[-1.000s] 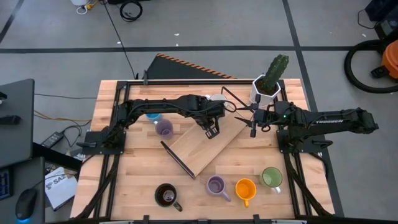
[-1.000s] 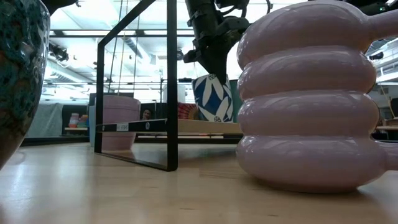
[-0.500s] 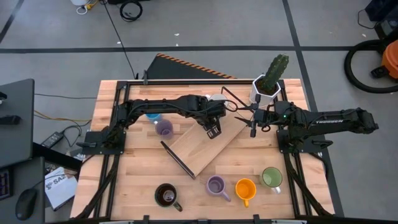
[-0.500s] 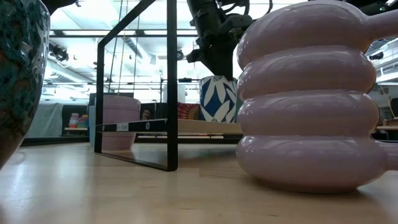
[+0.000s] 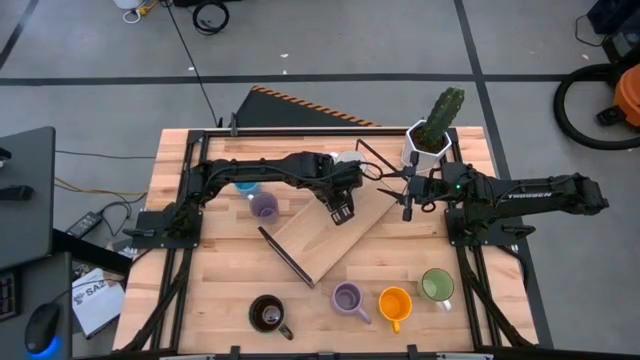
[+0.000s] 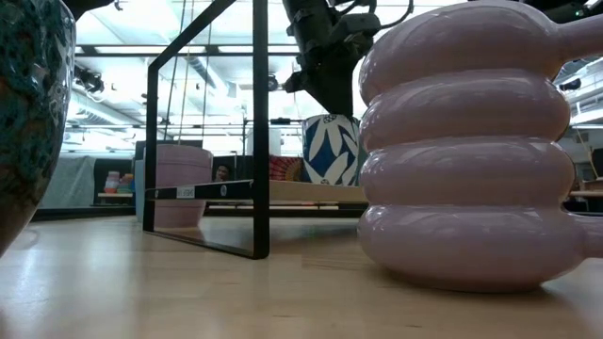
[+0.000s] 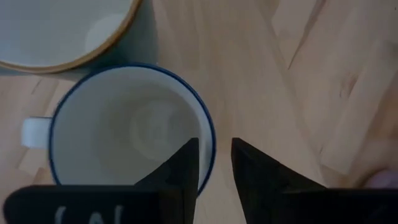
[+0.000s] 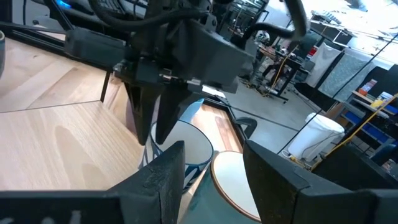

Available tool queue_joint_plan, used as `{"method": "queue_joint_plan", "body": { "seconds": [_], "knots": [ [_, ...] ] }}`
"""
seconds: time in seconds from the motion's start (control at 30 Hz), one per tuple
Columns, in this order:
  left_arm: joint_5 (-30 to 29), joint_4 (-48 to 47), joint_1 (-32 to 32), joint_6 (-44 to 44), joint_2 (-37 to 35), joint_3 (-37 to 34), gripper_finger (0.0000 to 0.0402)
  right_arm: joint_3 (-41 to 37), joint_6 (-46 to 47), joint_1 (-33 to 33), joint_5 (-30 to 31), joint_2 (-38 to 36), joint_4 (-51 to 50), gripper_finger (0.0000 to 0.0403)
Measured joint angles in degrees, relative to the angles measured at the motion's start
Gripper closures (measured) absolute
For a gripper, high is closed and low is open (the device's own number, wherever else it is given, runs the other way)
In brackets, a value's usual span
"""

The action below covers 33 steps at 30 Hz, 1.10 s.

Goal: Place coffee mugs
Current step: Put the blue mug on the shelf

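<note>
Overhead, left gripper [image 5: 341, 212] hides blue-patterned mug [image 6: 331, 149]; fingers [image 7: 184, 167] slightly parted astride rim, grip unclear.

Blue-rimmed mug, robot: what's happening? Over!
Left gripper open, straddling the blue-rimmed mug rim, on the wooden board. Right gripper open, waiting nearby. Pale mug close beside it.

so on the counter [image 5: 200, 300] there's a raised board [image 5: 325, 235] angled across the middle. one mug [image 6: 332, 149] sits on the board's far end with the left gripper [image 5: 342, 212] right above its rim, another mug [image 7: 68, 28] just beside it. four mugs [image 5: 347, 298] line up along the near edge. cactus pot [image 5: 425, 143] is in the far right corner, right gripper [image 5: 408, 208] just in front of it.
</note>
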Motion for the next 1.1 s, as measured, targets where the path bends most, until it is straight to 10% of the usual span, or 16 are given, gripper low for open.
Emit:
{"method": "queue_joint_plan", "body": {
  "seconds": [0.43, 1.1],
  "knots": [
    [-0.9, 0.3, 0.1, 3.4, -2.0, 0.0, 0.0252, 0.0, 0.1, 0.0, -0.2, 0.0, 0.0, 0.0234],
    [-2.7, -7.3, 0.1, 40.4, -4.2, 0.0, 0.0236, 0.0, 0.0, 0.0, -0.3, 0.0, -0.4, 0.0234]
  ]
}}
